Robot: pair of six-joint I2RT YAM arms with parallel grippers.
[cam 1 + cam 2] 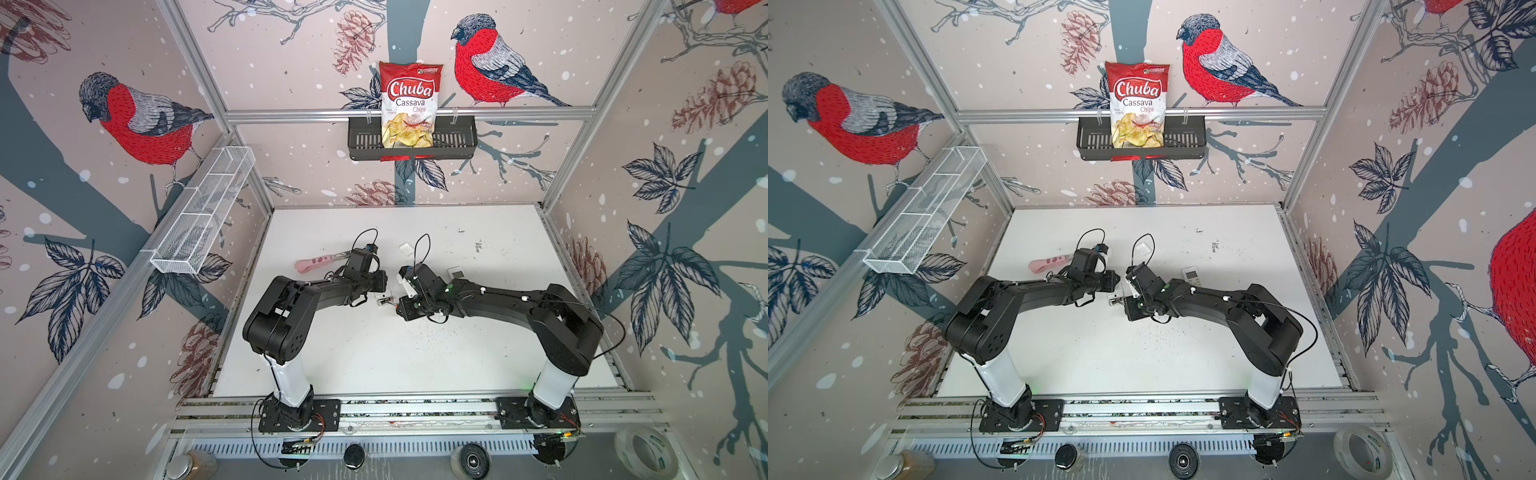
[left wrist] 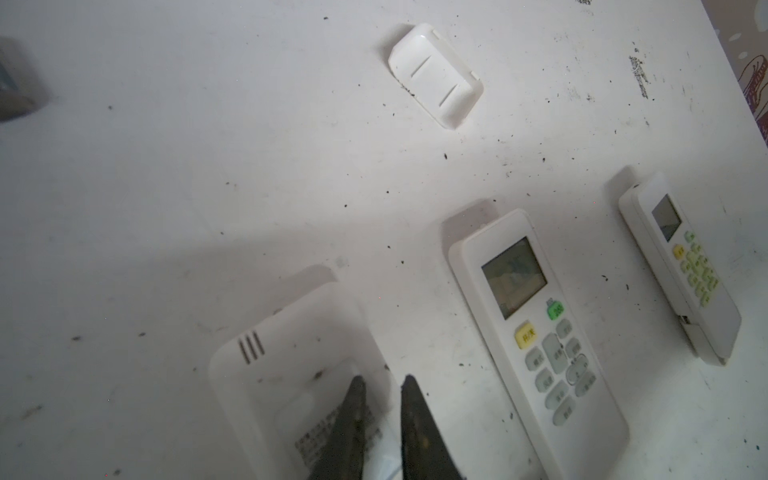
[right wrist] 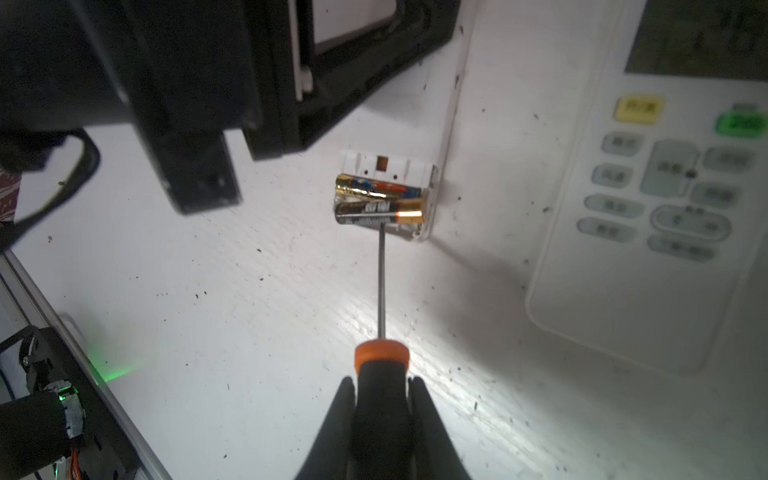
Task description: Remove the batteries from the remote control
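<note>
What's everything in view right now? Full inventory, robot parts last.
table: 1, white, cell floor
open remote: 1, white, table centre, gripped
batteries: 2 seen, black and gold, in open remote's bay
other remotes: 2, white, face up beside it
cover: 1, white, loose on table
screwdriver: 1, orange-black handle, tip at a battery
pink item: 1, pink, table left; kind unclear
black basket: 1, black, back rail
chips bag: 1, red-white, in black basket
wire basket: 1, white, left wall
jar: 1, colour unclear, front ledge left
tape roll: 1, clear, front ledge right
arms: 2, black, front rail
left tool: 1, black, shut on open remote
right tool: 1, black, shut on screwdriver
</note>
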